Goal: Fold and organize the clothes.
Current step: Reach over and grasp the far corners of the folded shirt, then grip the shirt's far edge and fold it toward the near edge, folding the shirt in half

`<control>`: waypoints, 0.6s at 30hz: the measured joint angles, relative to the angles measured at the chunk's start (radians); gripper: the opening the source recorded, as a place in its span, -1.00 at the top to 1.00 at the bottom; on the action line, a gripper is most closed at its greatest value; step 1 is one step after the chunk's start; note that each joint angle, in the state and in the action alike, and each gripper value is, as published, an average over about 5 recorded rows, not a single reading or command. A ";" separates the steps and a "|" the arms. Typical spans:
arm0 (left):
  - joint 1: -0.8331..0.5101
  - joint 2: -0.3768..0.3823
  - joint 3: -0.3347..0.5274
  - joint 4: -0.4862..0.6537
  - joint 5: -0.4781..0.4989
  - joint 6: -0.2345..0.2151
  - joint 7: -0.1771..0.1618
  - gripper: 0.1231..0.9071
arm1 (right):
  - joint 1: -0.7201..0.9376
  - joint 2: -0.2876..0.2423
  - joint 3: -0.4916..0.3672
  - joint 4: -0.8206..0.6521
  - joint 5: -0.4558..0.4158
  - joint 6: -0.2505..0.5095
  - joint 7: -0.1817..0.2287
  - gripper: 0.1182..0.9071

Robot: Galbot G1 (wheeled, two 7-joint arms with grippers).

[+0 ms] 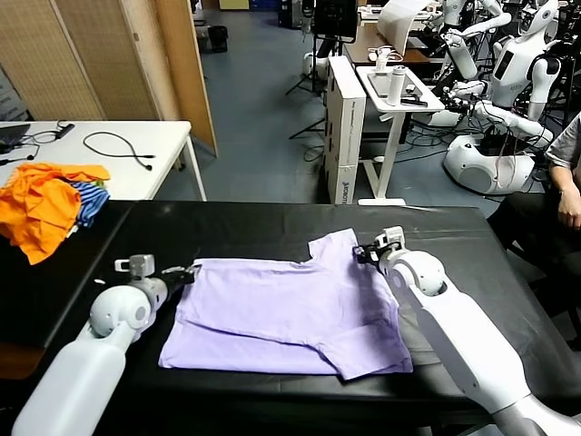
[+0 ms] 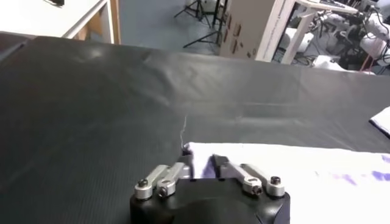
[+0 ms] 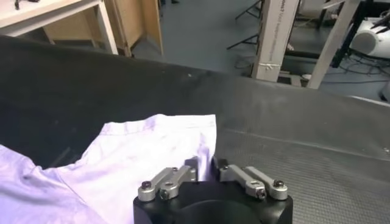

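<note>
The clothes are one pale lavender T-shirt (image 1: 281, 313) lying flat, plain side up, on the black table (image 1: 245, 222). My left gripper (image 1: 189, 271) sits at the shirt's far left corner. In the left wrist view the left gripper (image 2: 202, 164) is closing on that corner of the T-shirt (image 2: 292, 164), with a fold of cloth between its fingers. My right gripper (image 1: 361, 252) is at the edge of the far right sleeve. In the right wrist view the right gripper (image 3: 206, 164) is pinched shut on the edge of the sleeve.
A heap of orange and blue-striped garments (image 1: 45, 204) lies at the table's far left corner. Behind it stands a white table (image 1: 136, 154) with a black cable. A seated person (image 1: 563, 200) is at the right edge, with other robots (image 1: 508, 82) behind.
</note>
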 joint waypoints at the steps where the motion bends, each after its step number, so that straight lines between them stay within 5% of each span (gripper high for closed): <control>1: 0.000 0.000 0.000 -0.001 0.001 -0.001 0.000 0.82 | -0.002 0.000 0.003 0.003 0.000 0.000 0.000 0.94; 18: 0.066 0.000 -0.081 -0.074 0.002 -0.081 0.010 0.85 | -0.104 -0.037 0.118 0.139 0.080 0.054 -0.015 0.94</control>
